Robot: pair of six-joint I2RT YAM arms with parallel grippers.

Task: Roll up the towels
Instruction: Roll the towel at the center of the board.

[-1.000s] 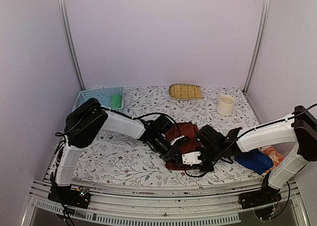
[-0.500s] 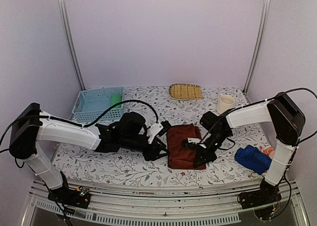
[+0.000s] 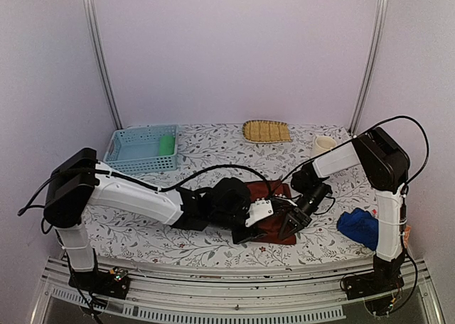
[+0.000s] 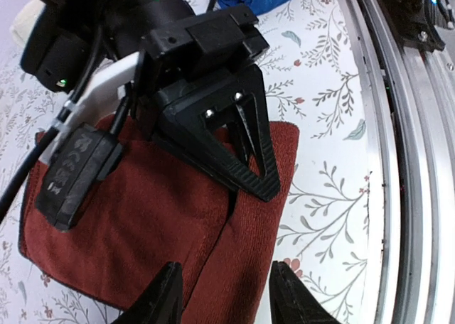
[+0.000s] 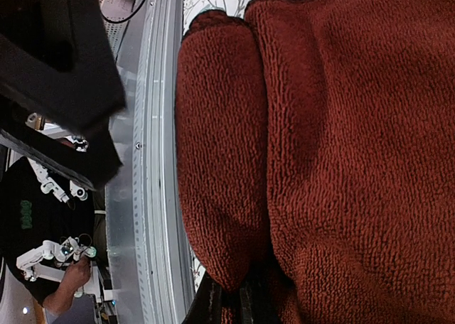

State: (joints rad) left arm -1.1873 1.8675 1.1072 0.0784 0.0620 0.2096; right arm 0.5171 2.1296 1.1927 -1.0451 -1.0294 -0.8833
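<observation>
The dark reddish-brown towel [image 3: 261, 192] lies mid-table with a fold rolled up along its near edge [image 4: 249, 217]. My right gripper [image 5: 231, 300] is shut on that fold [image 5: 220, 146], pinching its end; from the left wrist it appears as a black wedge [image 4: 238, 146] pressed on the cloth. My left gripper [image 4: 229, 299] is open, its fingertips [image 4: 169, 295] standing either side of the fold. Both grippers [image 3: 274, 221] [image 3: 291, 224] meet at the towel's front. A blue towel [image 3: 359, 227] lies bunched at the right. A green towel [image 3: 167, 144] sits rolled in the basket.
The pale blue basket [image 3: 135, 148] stands at the back left, a yellow straw tray [image 3: 266, 131] at the back centre and a cream cup [image 3: 323, 148] at the back right. The metal table rail [image 4: 412, 125] runs close beside the towel's near edge.
My left gripper has swung right from beside the towel to its near edge, and its jaws have widened. The right gripper stays shut on the fold, shifted slightly forward.
</observation>
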